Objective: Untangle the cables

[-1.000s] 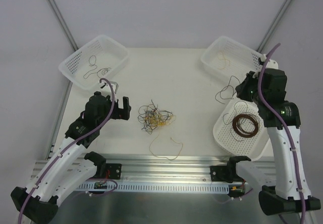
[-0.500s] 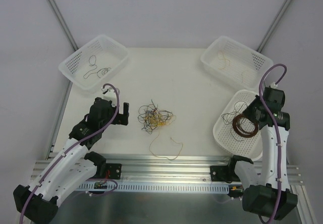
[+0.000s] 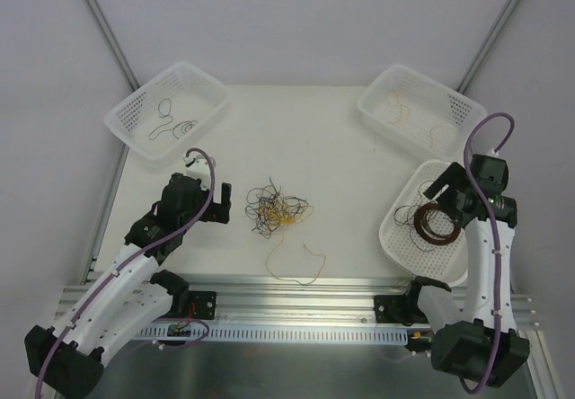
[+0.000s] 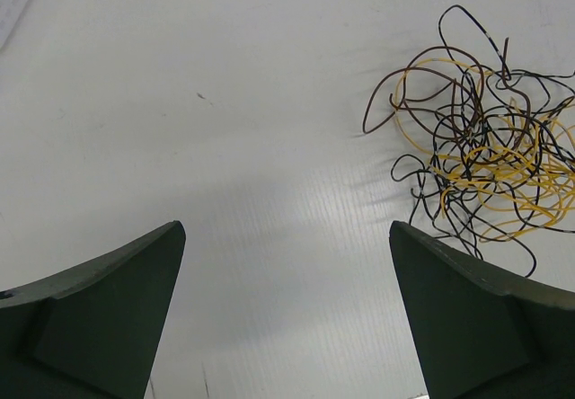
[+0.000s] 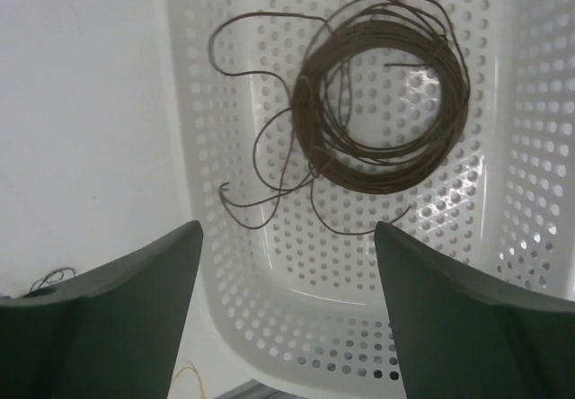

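I'm looking down on the whole desk (image 3: 341, 143) from high behind its near edge, while my left wrist camera is peering closely at the tangled cables (image 4: 476, 156) and my right one into the near-right basket (image 5: 225, 291), both showing overhead too.

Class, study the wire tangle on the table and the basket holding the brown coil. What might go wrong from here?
The tangle interlaces yellow, brown and black strands; the open left fingers may catch several and drag the whole clump. In the basket, a loose brown strand lies against the ring coil and could snag in it.
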`<control>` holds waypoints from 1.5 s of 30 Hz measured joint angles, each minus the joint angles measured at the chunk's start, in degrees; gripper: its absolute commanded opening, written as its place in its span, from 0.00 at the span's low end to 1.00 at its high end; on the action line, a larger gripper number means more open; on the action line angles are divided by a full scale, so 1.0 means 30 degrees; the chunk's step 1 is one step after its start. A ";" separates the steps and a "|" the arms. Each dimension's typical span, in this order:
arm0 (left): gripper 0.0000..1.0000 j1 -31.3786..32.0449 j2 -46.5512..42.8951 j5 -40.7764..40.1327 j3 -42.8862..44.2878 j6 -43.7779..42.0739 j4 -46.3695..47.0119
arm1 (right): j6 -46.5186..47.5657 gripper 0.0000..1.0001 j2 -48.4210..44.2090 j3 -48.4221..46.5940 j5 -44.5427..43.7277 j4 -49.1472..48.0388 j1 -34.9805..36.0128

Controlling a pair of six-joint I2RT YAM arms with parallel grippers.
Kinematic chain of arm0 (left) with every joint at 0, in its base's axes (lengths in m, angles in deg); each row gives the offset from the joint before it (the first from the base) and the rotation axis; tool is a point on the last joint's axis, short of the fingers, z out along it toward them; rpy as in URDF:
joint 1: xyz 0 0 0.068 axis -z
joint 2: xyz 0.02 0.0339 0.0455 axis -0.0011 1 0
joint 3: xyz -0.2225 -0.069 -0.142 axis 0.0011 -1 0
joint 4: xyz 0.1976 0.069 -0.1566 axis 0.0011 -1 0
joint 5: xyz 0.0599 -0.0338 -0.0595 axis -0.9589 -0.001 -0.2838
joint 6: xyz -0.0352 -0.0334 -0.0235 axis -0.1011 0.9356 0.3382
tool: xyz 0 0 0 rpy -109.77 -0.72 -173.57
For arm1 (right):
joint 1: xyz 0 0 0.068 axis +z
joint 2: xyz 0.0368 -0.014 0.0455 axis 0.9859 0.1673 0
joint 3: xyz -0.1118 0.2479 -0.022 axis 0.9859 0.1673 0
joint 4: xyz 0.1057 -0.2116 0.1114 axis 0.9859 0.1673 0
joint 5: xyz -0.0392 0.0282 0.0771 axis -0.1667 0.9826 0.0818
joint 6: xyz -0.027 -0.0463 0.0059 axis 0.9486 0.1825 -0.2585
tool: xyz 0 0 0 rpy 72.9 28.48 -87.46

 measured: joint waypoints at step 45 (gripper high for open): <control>0.99 0.0000 0.2659 0.2790 0.0007 0.0313 0.0663 | 0.7249 0.01 1.4367 -0.1494 0.7060 -0.5792 2.2374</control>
